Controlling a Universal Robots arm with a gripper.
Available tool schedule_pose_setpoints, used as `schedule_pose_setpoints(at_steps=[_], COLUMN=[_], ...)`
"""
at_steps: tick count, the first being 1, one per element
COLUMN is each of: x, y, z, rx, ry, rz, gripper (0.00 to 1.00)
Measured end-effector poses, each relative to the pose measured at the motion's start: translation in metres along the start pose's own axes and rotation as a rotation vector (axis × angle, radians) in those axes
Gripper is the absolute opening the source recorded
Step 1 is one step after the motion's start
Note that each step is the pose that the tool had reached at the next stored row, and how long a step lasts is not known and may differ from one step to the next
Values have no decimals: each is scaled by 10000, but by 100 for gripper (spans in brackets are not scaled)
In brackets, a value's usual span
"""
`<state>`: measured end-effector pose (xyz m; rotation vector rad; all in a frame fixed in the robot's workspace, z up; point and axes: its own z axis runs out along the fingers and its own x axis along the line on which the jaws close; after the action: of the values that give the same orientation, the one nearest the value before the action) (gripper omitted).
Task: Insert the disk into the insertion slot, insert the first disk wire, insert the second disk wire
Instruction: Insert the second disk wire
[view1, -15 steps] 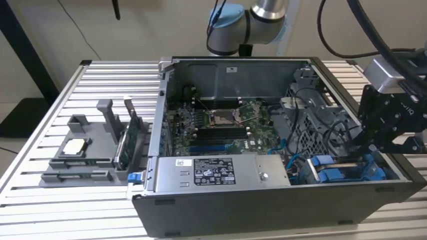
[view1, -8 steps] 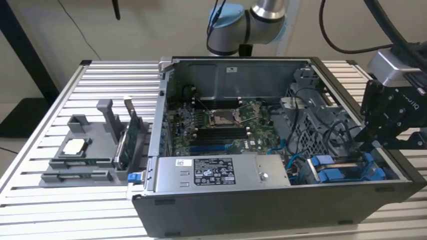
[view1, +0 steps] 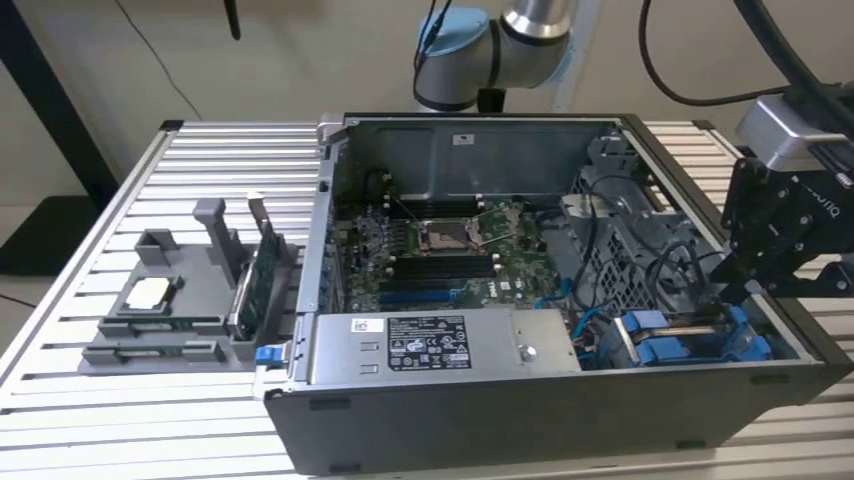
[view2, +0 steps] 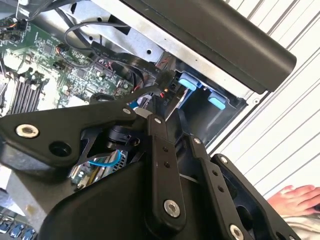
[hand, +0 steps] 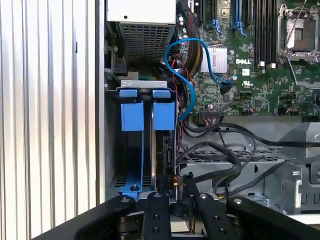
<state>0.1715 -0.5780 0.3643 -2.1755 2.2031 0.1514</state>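
The insertion slot (view1: 638, 345) is the bay with blue rails at the case's front corner, on the exterior view's right. Two blue carrier tabs (hand: 132, 111) stand side by side in it. The disk (hand: 162, 150) sits in the slot edge-on, under the tab nearer the motherboard. My gripper (view1: 738, 292) hangs over the slot at the disk's connector end. In the first wrist view my gripper (hand: 179, 196) is shut on the plug of a black disk wire (hand: 220, 150), right beside the disk. In the second wrist view the black wire (view2: 125, 62) runs to a plug just past my gripper (view2: 175, 131).
The open case (view1: 534, 420) lies on a slatted table (view1: 80, 430). A loose blue cable (hand: 192, 95) and several black cables cross beside the bay. A grey holder (view1: 167, 300) with upright boards stands to the exterior view's left. A person's hand (view2: 300, 197) rests on the table near the case.
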Motion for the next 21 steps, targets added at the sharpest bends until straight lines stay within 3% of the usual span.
schedule_pose_setpoints(at_steps=[16, 21], x=[-1, -5], y=[-37, -37], z=[-8, -48], rx=[-10, -19], ry=[1, 1], rz=[3, 3], gripper=[26, 26])
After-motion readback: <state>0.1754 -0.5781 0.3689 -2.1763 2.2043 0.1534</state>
